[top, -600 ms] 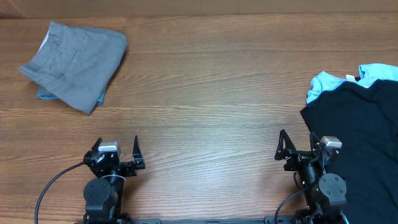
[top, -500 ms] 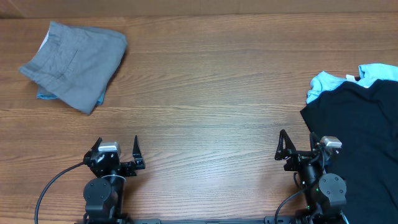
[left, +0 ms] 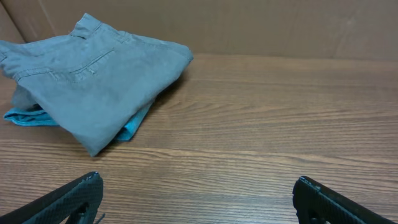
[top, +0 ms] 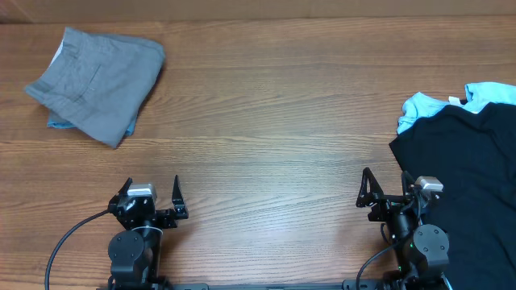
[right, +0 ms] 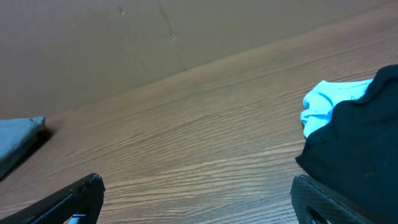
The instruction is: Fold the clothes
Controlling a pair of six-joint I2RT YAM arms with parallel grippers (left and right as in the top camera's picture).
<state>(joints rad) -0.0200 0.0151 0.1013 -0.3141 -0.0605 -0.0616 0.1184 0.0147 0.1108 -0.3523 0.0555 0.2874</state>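
Left tool (top: 151, 184) and right tool (top: 385, 176) both spread wide, empty, at near edge of surface (top: 274, 121). Black T-shirt (top: 468, 177) crumpled at right edge, overlapping light blue tee (top: 423, 106): deep pinch risks dragging both. Grey shorts (top: 101, 76) in far-left corner.

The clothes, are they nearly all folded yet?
Not nearly. Done: the grey shorts lie folded far left. In hand: nothing; left gripper and right gripper are open and empty. Left: the black T-shirt, unfolded over the light blue tee at the right.

wooden table (top: 266, 121), brown cardboard wall (right: 93, 37)
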